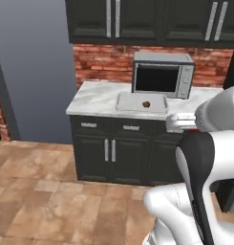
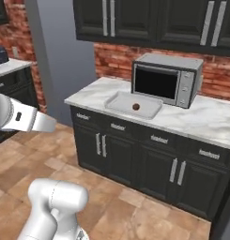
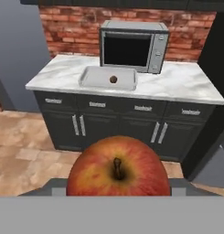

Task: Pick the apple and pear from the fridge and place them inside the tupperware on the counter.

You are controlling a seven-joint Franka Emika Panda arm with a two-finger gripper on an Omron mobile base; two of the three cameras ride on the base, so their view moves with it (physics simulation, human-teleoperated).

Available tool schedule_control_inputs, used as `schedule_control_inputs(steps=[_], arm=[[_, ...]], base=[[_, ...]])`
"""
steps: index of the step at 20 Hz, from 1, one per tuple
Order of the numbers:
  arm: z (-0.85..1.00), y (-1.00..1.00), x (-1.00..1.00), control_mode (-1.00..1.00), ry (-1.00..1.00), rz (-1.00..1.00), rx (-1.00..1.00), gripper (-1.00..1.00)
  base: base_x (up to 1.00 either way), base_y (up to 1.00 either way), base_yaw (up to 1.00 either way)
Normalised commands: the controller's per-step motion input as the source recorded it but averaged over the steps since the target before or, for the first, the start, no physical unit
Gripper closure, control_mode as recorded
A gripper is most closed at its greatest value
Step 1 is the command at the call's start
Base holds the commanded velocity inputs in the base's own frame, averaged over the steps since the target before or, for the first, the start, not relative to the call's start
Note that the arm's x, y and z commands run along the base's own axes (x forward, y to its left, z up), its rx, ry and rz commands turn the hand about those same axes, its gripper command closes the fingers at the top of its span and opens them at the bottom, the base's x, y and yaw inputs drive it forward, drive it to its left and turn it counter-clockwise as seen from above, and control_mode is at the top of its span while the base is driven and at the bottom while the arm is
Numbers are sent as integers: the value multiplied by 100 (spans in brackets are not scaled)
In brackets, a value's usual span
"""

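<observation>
- Apple point(image 3: 118, 167): large and close at the bottom of the hand view, stem end facing the camera; judged held in the jaws, though the fingertips are hidden behind it.
- Tupperware point(image 1: 124, 102) sits on the tabletop point(image 1: 94, 95), just in front of the microwave point(image 1: 163, 73).
- Pear point(image 1: 146, 104): small dark fruit already lying inside the tupperware, right of its middle.
- The robot stands well back from the cabinets, with open floor between.
- Risks, as I judge them: the apple slipping during the long carry, since it is round; a release too high, so it bounces over the low rim; a drop onto the pear; the arm clipping the microwave.
- Count: one apple, one pear, one tupperware, one microwave.
</observation>
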Motion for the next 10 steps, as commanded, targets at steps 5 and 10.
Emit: schedule_control_inputs(steps=[5, 10], arm=[[0, 0, 0, 100, 0, 0, 0, 100], [0, 0, 0, 100, 0, 0, 0, 100]], base=[[100, 28, -31], [100, 27, -32]])
